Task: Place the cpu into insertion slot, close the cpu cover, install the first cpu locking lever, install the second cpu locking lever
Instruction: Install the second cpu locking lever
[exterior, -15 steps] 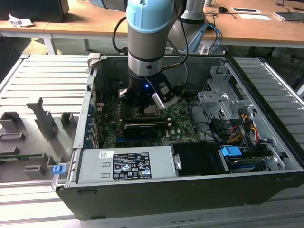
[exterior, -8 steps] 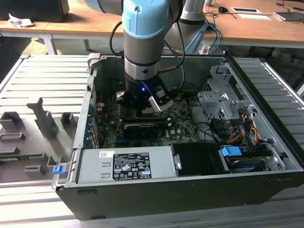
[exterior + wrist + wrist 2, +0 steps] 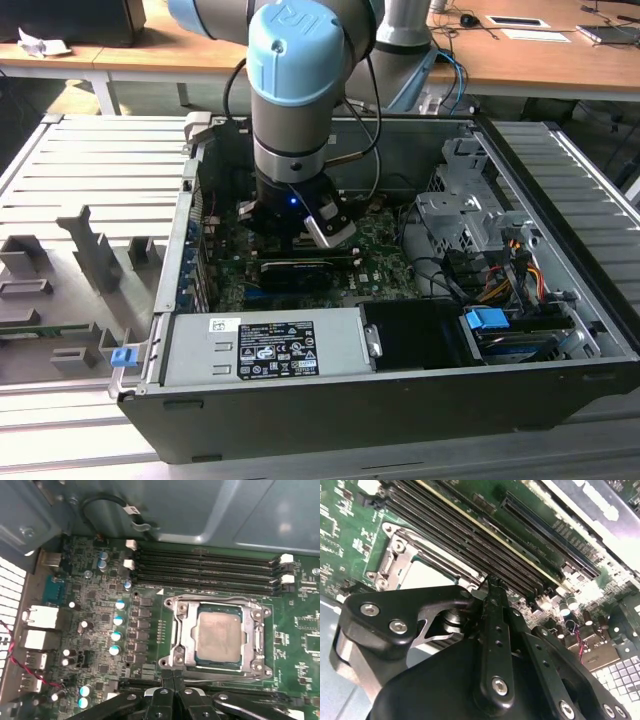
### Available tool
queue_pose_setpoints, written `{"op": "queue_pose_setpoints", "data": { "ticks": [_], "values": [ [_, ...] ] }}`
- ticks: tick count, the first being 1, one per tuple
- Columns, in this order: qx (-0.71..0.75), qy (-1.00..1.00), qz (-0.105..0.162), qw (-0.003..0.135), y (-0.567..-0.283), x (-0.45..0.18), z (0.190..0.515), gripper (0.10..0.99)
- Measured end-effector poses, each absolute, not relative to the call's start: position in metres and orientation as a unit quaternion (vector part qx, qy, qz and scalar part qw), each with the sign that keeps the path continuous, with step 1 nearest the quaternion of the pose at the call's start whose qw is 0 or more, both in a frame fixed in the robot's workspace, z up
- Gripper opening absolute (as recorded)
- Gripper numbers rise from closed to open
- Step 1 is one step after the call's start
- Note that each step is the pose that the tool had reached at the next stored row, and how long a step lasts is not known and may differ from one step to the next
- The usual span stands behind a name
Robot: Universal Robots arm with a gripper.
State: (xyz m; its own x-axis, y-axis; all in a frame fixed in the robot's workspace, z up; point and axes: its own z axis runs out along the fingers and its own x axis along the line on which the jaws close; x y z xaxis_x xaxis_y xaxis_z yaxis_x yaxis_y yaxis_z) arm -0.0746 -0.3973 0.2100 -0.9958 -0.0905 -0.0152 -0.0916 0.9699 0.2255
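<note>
Here, going from the exterior view's left, a grey ribbed table (image 3: pixel 60 170) carries grey holder blocks (image 3: pixel 95 250), and beside it stands an open computer case (image 3: pixel 400 400) with a silver power supply (image 3: pixel 265 345) along its near edge. The arm (image 3: pixel 300 90) reaches down into the case over the green motherboard (image 3: pixel 385 265), and further right sit a drive cage (image 3: pixel 455 215) and a blue connector (image 3: pixel 488 322). In the first wrist view the pincer (image 3: pixel 173 680) has its black fingers pressed together, tips meeting with nothing between them, right at the near edge of the insertion slot (image 3: pixel 176 630). The cpu (image 3: pixel 219 635) lies flat in that slot, its dull metal face showing through the window of the cpu cover (image 3: pixel 218 605), which lies down over it. The long black memory slots (image 3: pixel 205 567) run just beyond the socket.
</note>
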Motion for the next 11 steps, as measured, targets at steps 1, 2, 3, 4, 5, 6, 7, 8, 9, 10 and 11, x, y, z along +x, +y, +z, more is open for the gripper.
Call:
{"op": "queue_pose_setpoints", "data": {
  "ticks": [1, 2, 3, 4, 5, 6, 7, 8, 9, 10, 11],
  "values": [
    [-0.046, 0.992, 0.116, 0.002, -0.398, -0.075, 0.209, 0.106],
    [-0.046, 0.992, 0.118, 0.003, -0.398, -0.075, 0.208, 0.106],
    [-0.046, 0.992, 0.119, 0.003, -0.398, -0.075, 0.207, 0.106],
    [-0.046, 0.991, 0.122, 0.003, -0.398, -0.075, 0.205, 0.106],
    [-0.046, 0.991, 0.124, 0.003, -0.398, -0.075, 0.204, 0.106],
    [-0.046, 0.991, 0.125, 0.003, -0.398, -0.075, 0.203, 0.106],
    [-0.046, 0.991, 0.127, 0.003, -0.398, -0.075, 0.202, 0.106],
    [-0.046, 0.991, 0.129, 0.003, -0.398, -0.075, 0.201, 0.106],
    [-0.046, 0.99, 0.131, 0.003, -0.399, -0.075, 0.2, 0.106],
    [-0.046, 0.99, 0.132, 0.003, -0.399, -0.075, 0.199, 0.106],
    [-0.046, 0.99, 0.136, 0.003, -0.399, -0.075, 0.198, 0.106]
  ]
}}
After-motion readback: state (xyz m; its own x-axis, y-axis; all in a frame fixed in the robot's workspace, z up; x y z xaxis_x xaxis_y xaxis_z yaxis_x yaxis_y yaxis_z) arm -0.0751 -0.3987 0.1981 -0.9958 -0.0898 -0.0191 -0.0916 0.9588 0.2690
